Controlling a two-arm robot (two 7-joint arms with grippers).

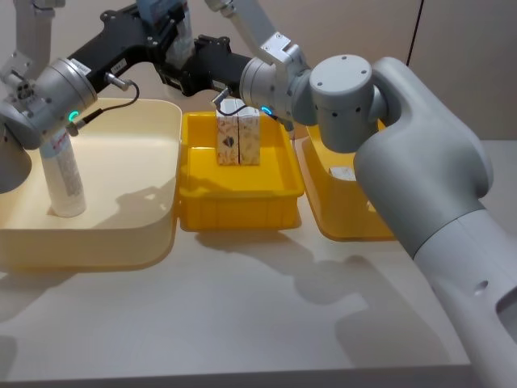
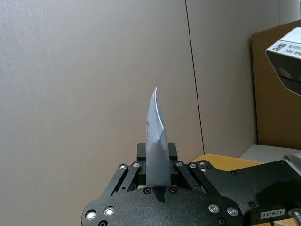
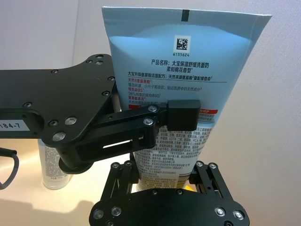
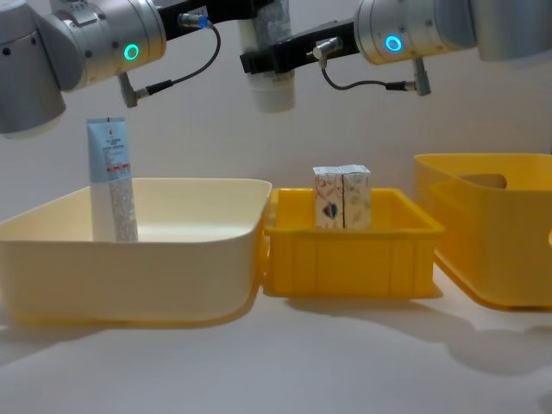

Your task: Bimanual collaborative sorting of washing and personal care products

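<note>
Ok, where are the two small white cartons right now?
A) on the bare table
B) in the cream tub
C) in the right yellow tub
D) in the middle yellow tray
D: the cartons stand upright side by side inside the middle yellow tray, between the cream tub and the right yellow tub.

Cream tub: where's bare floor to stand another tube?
In the cream tub, the floor is bare right of and behind the standing tube. Crowded above its right rim: left gripper and right gripper both hold the raised tube.
</note>
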